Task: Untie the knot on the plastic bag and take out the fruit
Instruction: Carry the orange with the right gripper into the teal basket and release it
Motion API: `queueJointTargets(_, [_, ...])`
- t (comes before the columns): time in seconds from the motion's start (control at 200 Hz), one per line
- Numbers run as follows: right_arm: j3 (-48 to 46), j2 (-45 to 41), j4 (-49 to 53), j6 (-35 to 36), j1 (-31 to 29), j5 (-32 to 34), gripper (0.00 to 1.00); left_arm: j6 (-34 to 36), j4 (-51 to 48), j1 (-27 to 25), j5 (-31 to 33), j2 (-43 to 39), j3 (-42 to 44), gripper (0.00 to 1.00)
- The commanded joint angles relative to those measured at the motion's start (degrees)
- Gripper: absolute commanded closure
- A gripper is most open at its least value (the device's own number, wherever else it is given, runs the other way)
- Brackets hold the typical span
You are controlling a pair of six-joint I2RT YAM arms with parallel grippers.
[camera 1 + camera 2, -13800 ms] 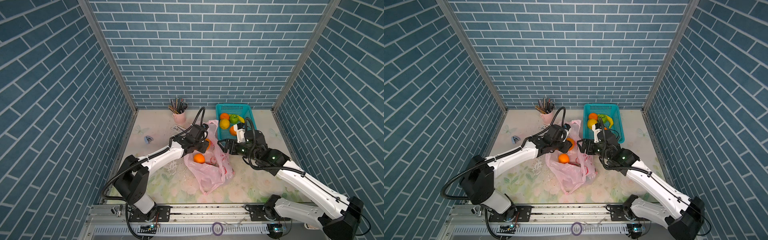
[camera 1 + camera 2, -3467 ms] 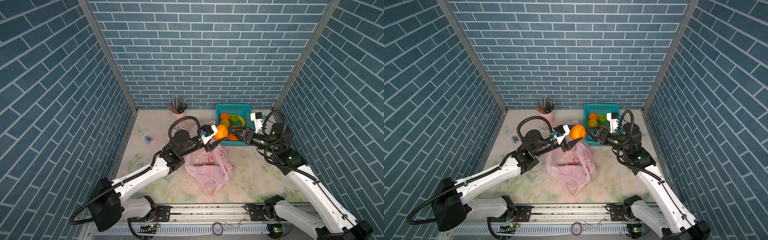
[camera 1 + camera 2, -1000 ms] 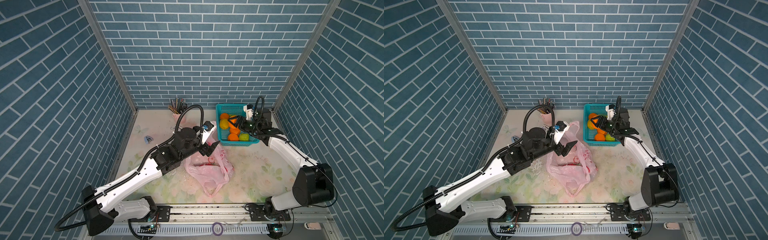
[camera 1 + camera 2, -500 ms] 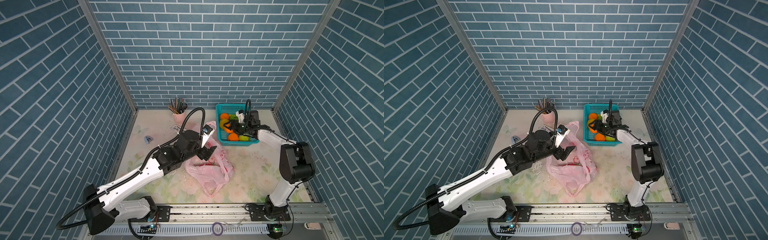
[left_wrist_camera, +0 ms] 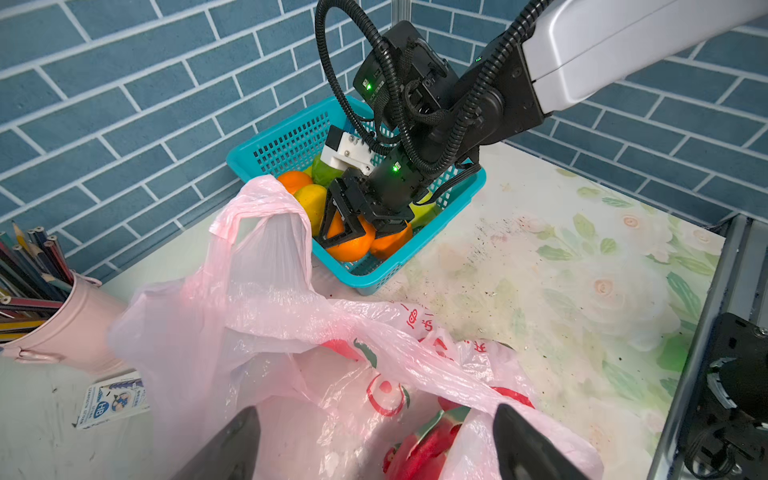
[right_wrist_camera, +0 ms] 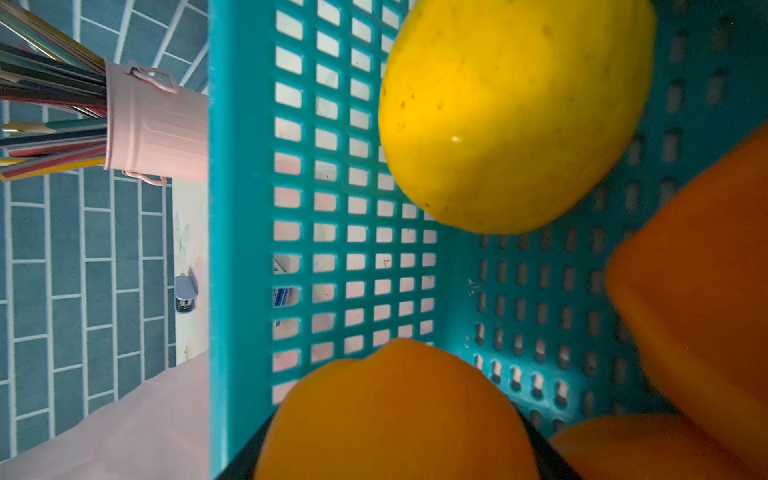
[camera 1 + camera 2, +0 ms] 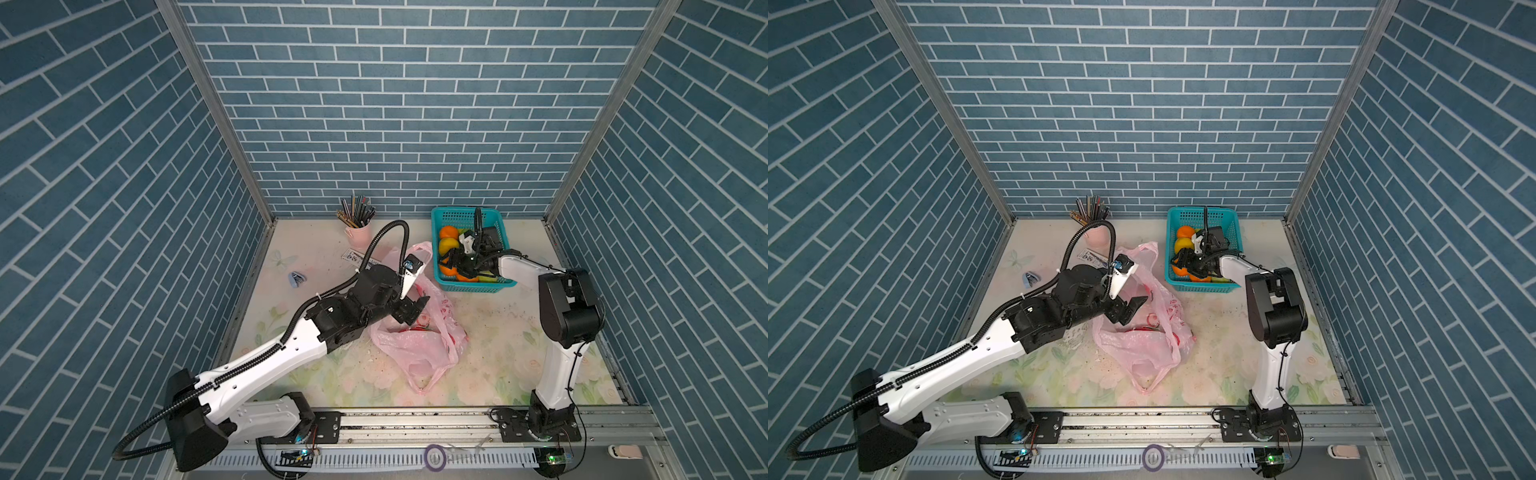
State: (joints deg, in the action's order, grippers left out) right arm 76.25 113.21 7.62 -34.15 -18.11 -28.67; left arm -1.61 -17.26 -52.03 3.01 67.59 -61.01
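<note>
Inside the basket (image 5: pixel 286 143) walls, right pincer (image 5: pixel 341 237) straddles orange (image 5: pixel 353 252).

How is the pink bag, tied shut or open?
Open. On the bag, a handle loop stands free and untied, and the mouth gapes, showing only red and green print inside.

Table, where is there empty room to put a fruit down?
Widest bare table lies between the plastic bag and the right arm, in front of the teal basket. A smaller patch lies between the pencil cup and the blue stapler. Crowded: the basket, full of fruit with the right gripper inside, and the bag under the left gripper.
</note>
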Motion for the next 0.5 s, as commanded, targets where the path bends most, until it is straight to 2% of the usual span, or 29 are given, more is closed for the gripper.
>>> queueJointTargets(0.0, [1.7, 1.8, 4.6, 3.9, -0.7, 4.3, 0.27, -0.9, -0.1, 0.2, 0.9, -1.2, 0.9, 0.12])
queueJointTargets(0.19, [4.1, 1.2, 8.3, 4.9, -1.4, 7.8, 0.18, -0.5, -0.2, 0.3, 1.1, -1.0, 1.2, 0.12])
queueJointTargets(0.495, [6.3, -6.9, 12.1, 5.3, -1.5, 9.3, 0.18, -1.1, -0.2, 0.3, 0.3, 0.0, 1.5, 0.12])
